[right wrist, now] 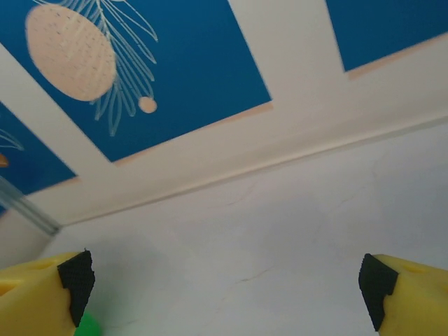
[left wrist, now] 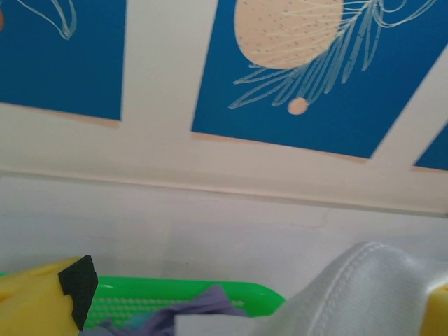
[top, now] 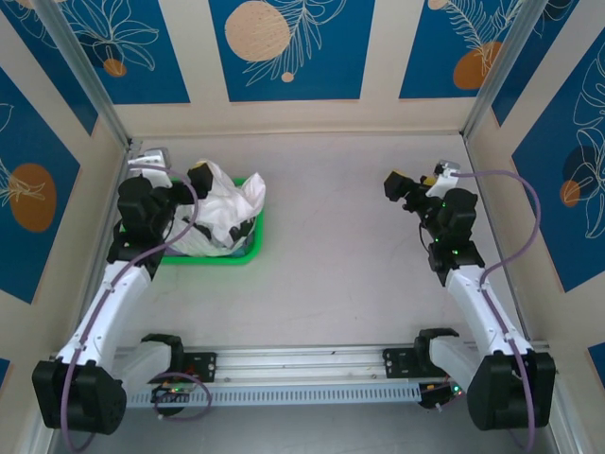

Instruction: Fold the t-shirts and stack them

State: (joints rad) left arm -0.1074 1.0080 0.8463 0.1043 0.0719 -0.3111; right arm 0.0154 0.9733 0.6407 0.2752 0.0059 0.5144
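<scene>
Gaping wide over the t-shirts (top: pixel 227 213), left gripper (top: pixel 196 180) grips nothing; right gripper (right wrist: pixel 225 281) gapes wide, empty.

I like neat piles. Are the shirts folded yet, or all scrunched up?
Scrunched up. The white t-shirt is a crumpled heap in the green basket, the lavender t-shirt bunched beside it.

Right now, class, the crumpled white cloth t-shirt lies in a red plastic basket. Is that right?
No: the plastic basket is green, not red, as the top external view shows. The crumpled white cloth t-shirt does lie in it.
</scene>
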